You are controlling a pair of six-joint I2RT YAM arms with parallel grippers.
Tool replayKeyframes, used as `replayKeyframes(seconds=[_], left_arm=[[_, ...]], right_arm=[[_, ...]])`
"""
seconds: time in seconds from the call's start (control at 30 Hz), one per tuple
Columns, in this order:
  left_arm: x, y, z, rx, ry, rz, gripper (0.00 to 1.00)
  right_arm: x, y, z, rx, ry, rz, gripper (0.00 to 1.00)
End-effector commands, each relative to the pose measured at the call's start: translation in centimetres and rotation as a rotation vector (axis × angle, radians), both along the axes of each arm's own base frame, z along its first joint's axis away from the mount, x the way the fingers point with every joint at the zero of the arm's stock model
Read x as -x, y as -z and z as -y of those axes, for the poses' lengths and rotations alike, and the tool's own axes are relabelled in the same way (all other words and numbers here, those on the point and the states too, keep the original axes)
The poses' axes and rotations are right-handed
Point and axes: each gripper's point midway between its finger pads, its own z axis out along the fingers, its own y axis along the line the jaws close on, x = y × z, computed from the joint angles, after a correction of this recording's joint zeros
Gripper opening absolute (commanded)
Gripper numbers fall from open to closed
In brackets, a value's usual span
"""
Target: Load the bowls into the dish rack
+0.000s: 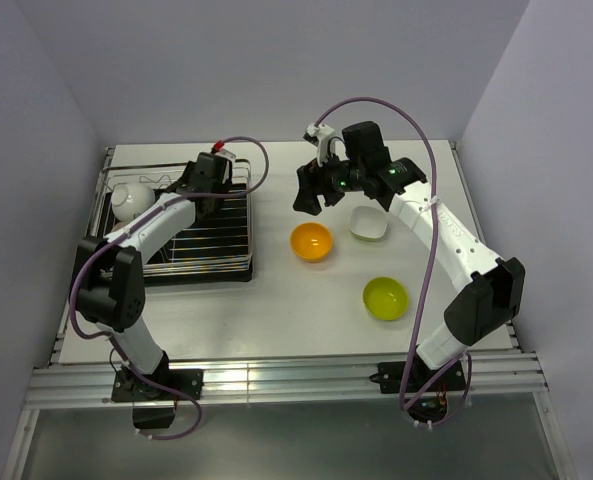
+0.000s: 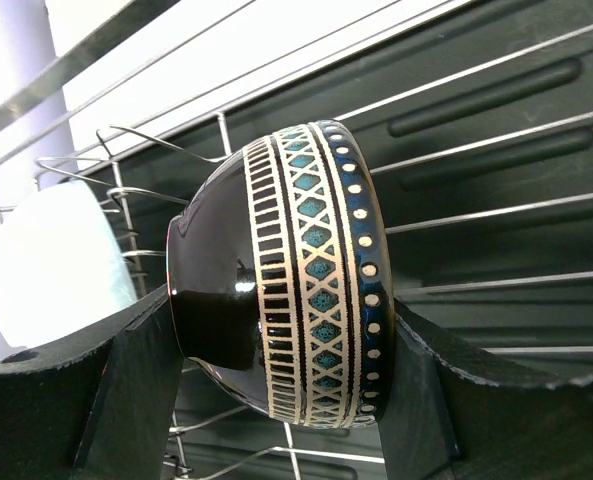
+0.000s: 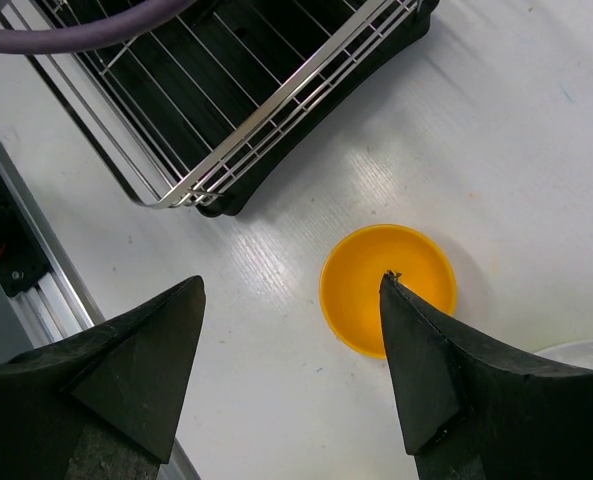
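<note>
While the left gripper [image 2: 281,320] is closed on the black bowl [image 2: 296,270], its two dark fingers [image 2: 126,400] press on opposite sides of the bowl, one near the base and one near the rim. The bowl is turned on its side, with the rim to the right in the left wrist view. Its outside is glossy black and has a band of cream bars, then teal diamonds, then a dark blue edge with pale dots. It hangs over the dish rack [image 2: 496,170], above the chrome wires and the black tray. Whether it touches a wire cannot be told.

Just beside it, at the left, one white bowl [image 2: 56,260] stands on its edge between the tines of the rack.

The right gripper [image 3: 288,283] is wide open and holds nothing. It hovers above the white table [image 1: 276,300], between the corner of the rack and the orange bowl [image 3: 361,300], and touches neither.

In the top view the orange bowl sits upright on the table, right of the rack. A second white bowl [image 1: 369,224] sits near it, further right. The lime bowl [image 1: 385,297] sits closer to the arm bases, apart from both.
</note>
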Motion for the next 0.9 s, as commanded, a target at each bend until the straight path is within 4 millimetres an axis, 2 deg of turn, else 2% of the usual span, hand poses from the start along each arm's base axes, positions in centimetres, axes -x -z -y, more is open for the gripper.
replayKeyframes(seconds=[0.0, 0.13, 0.33, 0.5, 0.57, 0.7, 0.77, 0.87], left_arm=[[-1.1, -0.6, -0.9, -0.065, -0.022, 0.060, 0.02], [-1.2, -0.8, -1.4, -0.103, -0.025, 0.074, 0.02], [-1.1, 0.4, -1.6, -0.123, -0.026, 0.048, 0.15], [-1.0, 1.1, -1.8, -0.141, -0.032, 0.040, 0.21], [-1.0, 1.2, -1.9, -0.144, -0.033, 0.041, 0.27], [-0.9, 1.8, -1.5, -0.132, -0.016, 0.015, 0.51], [-0.8, 2.0, -1.3, -0.103, -0.017, 0.005, 0.72], [-0.6, 2.3, -0.9, -0.069, -0.011, -0.026, 0.85]], right_arm=[[-0.4, -1.1, 0.3, -0.017, 0.005, 0.044, 0.78], [-0.4, -1.1, 0.2, -0.021, 0.005, 0.042, 0.78], [-0.4, -0.7, 0.4, -0.011, 0.009, 0.036, 0.78], [-0.5, -0.6, 0.6, -0.002, 0.015, 0.039, 0.78], [-0.5, -0.6, 0.7, 0.001, 0.017, 0.039, 0.78], [-0.6, -0.6, 0.7, 0.003, 0.021, 0.038, 0.78], [-0.6, -0.6, 0.8, 0.006, 0.023, 0.040, 0.78], [-0.8, -0.4, 1.0, 0.016, 0.033, 0.041, 0.78]])
